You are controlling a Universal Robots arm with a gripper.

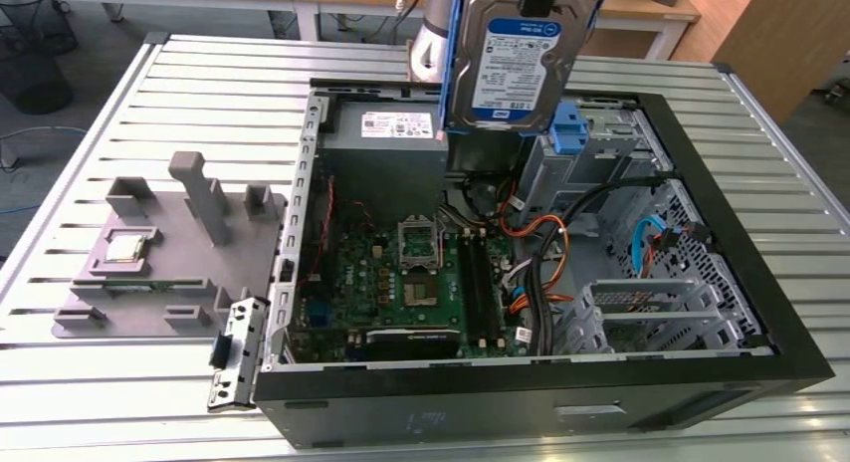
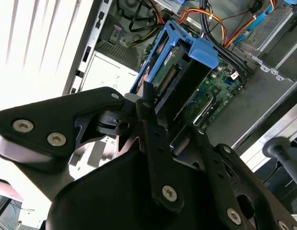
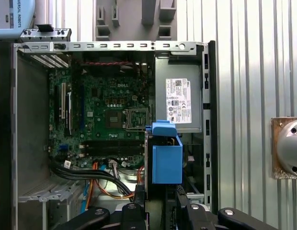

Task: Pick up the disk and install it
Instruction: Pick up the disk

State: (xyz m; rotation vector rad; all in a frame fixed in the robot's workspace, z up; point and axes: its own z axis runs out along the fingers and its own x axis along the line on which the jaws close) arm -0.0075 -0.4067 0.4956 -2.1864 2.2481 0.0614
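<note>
Silver disk (image 1: 513,109) with white, blue-banded label (image 1: 521,56), blue bracket (image 3: 166,158); green motherboard (image 1: 385,273); black computer case (image 1: 531,397).

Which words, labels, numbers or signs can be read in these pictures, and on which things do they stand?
White label with blue band on the silver rectangular hard disk: print too small to read.
White sticker on the grey metal power-supply box: too small to read.
Green motherboard: only a maker's mark, not quoted.
Nothing else can be quoted.

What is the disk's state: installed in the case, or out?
Out: the claw holds the disk upright, above the open case.
</note>
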